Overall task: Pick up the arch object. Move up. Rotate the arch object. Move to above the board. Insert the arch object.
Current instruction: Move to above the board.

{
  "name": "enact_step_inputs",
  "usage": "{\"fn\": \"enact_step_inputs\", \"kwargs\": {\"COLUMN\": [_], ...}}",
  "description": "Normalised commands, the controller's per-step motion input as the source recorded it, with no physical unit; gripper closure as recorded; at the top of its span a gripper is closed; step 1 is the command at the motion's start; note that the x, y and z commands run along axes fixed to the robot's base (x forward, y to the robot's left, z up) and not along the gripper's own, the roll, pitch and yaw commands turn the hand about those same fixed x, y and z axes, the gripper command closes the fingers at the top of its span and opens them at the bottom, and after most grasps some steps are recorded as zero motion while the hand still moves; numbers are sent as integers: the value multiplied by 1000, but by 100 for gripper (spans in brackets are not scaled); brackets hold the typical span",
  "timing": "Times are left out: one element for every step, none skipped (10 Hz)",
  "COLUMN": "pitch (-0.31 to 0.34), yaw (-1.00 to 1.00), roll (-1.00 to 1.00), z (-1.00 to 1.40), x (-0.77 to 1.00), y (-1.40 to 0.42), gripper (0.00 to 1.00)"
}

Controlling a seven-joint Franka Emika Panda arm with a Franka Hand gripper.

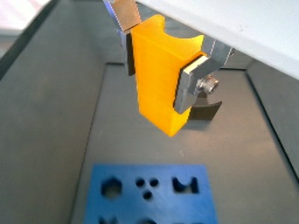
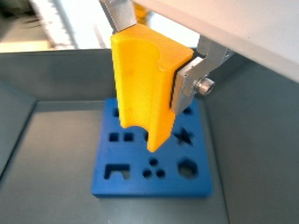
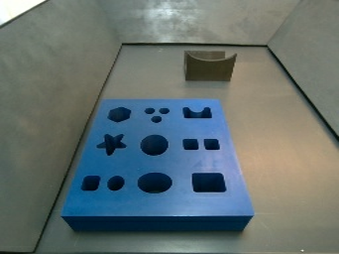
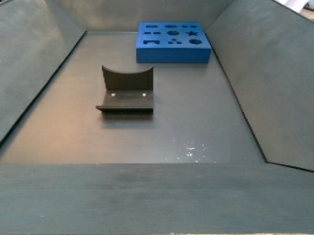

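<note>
In both wrist views my gripper (image 1: 160, 66) (image 2: 152, 61) is shut on the arch object (image 1: 158, 87) (image 2: 140, 87), a bright yellow-orange block with a curved notch at its upper end. One finger presses each of its side faces, and it hangs lengthwise, well clear of the floor. The board (image 1: 128, 197) (image 2: 198, 185), a thick blue slab with shaped cutouts, lies flat on the floor far below the block. Both side views show the board (image 3: 179, 164) (image 4: 172, 59) but neither the gripper nor the arch object.
The dark fixture (image 3: 208, 64) (image 4: 125, 90) stands on the grey floor a short way from one short end of the board, and part of it shows behind the block (image 1: 208, 110). Sloping grey walls enclose the floor on all sides.
</note>
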Motion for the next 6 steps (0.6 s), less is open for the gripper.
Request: {"fn": "enact_step_inputs", "kwargs": {"pitch": [155, 154, 162, 170, 195, 223], "yaw": [1000, 1000, 1000, 1000, 1000, 1000], "roll": [7, 8, 14, 16, 19, 25], "z": [76, 58, 33, 27, 20, 25], "x": [251, 183, 97, 85, 76, 76], "y": [-301, -214, -107, -80, -55, -48], "gripper": [100, 100, 100, 100, 100, 100]}}
